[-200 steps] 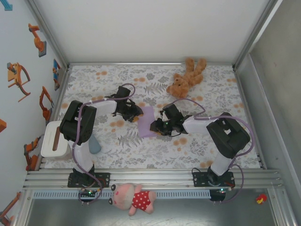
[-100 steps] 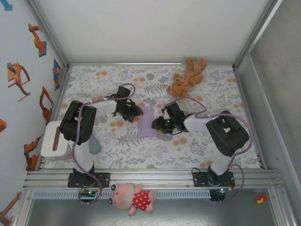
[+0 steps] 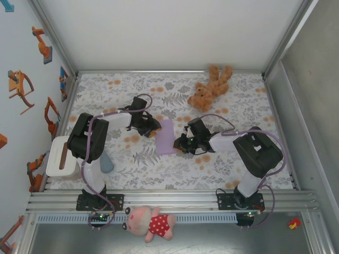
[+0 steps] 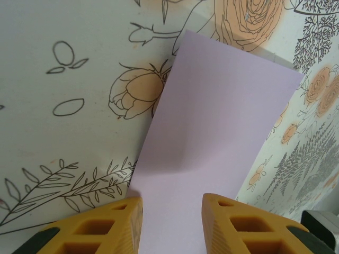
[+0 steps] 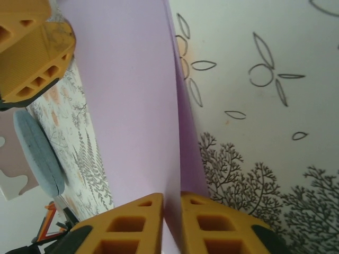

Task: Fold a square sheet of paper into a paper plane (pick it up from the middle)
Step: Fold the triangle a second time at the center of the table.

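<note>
From the overhead camera I see the sheet of paper [image 3: 166,136] lying near the middle of the bench [image 3: 238,106], with one arm reaching in from each side. The left end effector [image 3: 153,129] sits at the sheet's left edge and the right end effector [image 3: 180,144] at its right edge. From this height I cannot tell how either pair of fingers stands. A teddy bear [image 3: 209,89] lies towards the far right corner, well apart from the sheet. A grey-blue pad [image 3: 106,163] rests near the left arm's base, just beside a white box [image 3: 53,159] at the bench's left edge. A pink pig toy [image 3: 151,222] lies on the rail in front of the near edge.

On the left wrist camera, the left end effector [image 4: 172,222] has its fingers [image 4: 106,227] spread, and the sheet of paper [image 4: 212,137] runs between them and away across the flowered bench [image 4: 79,106]. Nothing covers the sheet here.

On the right wrist camera, the right end effector [image 5: 172,222] has its fingers [image 5: 127,227] nearly together, closing on the edge of the sheet of paper [image 5: 127,106], which lifts off the bench [image 5: 265,106] along that side. The left end effector [image 5: 32,53] shows at the sheet's far end, and the grey-blue pad [image 5: 39,153] lies beyond it.
</note>
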You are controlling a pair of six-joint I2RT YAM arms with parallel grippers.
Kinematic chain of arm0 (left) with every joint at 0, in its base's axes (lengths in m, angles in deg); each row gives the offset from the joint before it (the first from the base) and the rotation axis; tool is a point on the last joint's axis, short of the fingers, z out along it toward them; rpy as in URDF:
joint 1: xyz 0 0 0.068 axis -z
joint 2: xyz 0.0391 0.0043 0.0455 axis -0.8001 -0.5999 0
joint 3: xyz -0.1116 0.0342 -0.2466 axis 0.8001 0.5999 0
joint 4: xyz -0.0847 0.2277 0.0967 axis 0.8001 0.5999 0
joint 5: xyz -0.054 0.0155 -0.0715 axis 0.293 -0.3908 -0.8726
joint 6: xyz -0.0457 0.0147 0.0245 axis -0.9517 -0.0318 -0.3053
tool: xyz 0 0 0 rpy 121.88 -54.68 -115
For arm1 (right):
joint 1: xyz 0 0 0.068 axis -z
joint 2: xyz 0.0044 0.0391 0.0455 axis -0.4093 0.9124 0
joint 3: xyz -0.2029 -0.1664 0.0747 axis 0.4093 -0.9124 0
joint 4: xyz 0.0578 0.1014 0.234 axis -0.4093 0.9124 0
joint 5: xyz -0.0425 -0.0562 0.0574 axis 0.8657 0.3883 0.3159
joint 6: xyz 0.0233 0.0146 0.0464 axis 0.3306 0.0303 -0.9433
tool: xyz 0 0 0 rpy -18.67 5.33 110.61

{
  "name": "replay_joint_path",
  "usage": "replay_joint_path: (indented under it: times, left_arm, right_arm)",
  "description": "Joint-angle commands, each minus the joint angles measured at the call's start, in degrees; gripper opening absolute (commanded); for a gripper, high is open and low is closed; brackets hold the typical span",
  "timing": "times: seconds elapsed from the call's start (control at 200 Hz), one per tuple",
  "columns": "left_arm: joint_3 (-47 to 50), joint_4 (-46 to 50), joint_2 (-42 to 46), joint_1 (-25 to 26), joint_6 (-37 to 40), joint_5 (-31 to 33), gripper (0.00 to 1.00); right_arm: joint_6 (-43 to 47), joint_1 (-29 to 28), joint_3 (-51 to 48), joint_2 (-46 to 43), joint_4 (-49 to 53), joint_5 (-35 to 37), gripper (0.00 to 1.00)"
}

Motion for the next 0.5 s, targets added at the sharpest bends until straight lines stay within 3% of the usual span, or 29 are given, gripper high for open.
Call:
replay_joint_path:
  times: [0.0,0.12,0.316,0.496]
  left_arm:
    - [0.46,4.17,-1.39,-0.02,-0.75,0.45,0.29]
    - [-0.26,3.85,0.17,0.0,-0.51,-0.41,0.27]
    - [-0.6,-0.9,4.71,0.01,0.7,-2.06,0.26]
    - [-1.13,-0.34,3.11,-0.09,2.41,-2.15,0.22]
  right_arm:
    - [-0.99,0.07,-0.65,-2.37,1.22,0.48,0.09]
    - [-0.98,0.08,-0.63,-2.95,2.21,1.02,0.0]
    - [-0.58,0.08,-0.14,-3.84,5.31,1.56,0.0]
    - [0.27,0.08,1.16,-4.11,8.33,1.45,0.0]
